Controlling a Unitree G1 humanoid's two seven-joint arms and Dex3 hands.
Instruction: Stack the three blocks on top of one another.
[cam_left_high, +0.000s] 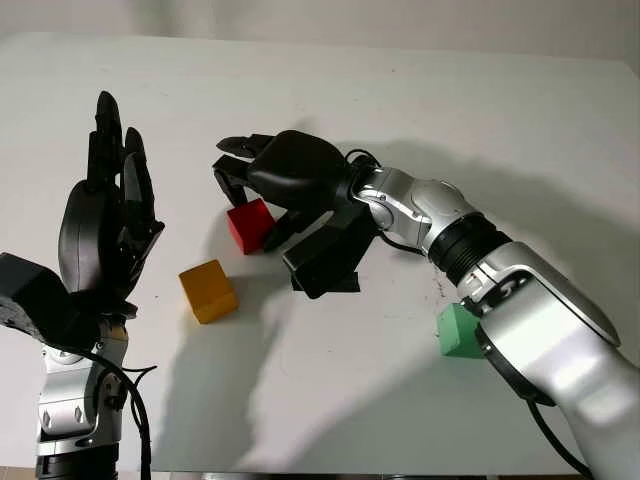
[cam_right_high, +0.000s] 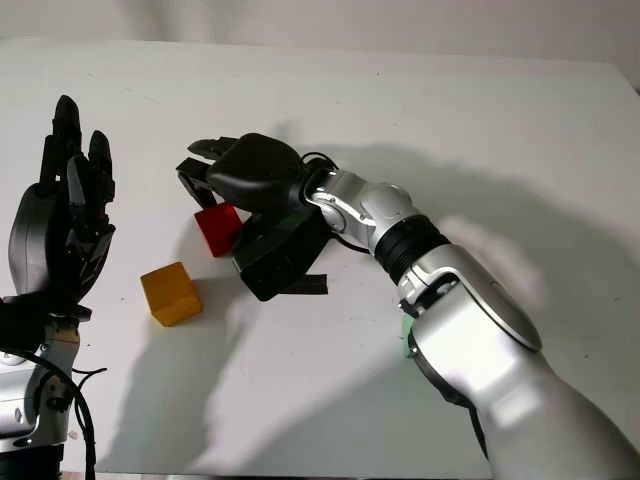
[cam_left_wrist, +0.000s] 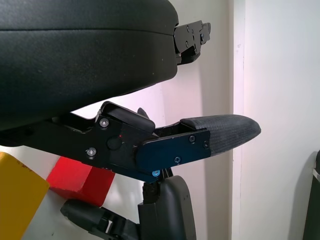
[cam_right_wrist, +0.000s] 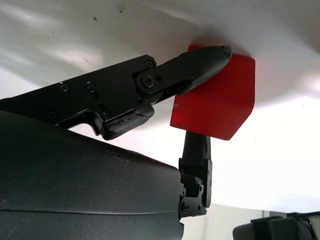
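Note:
A red block (cam_left_high: 250, 226) sits on the white table (cam_left_high: 330, 390) left of centre. My right hand (cam_left_high: 256, 208) reaches across from the right and is closed around it. In the right wrist view one finger (cam_right_wrist: 200, 62) presses the far edge of the red block (cam_right_wrist: 220, 107) and the thumb (cam_right_wrist: 196, 150) presses the opposite side. A yellow block (cam_left_high: 208, 290) lies just in front and to the left of the red one. A green block (cam_left_high: 458, 332) lies at the right, partly hidden behind my right forearm. My left hand (cam_left_high: 105, 215) is open, raised above the table's left side.
My right forearm (cam_left_high: 470, 250) stretches diagonally over the table's right half, and its black wrist housing (cam_left_high: 325, 255) hangs low just right of the red block. Bare table surface (cam_left_high: 480, 110) extends behind the blocks.

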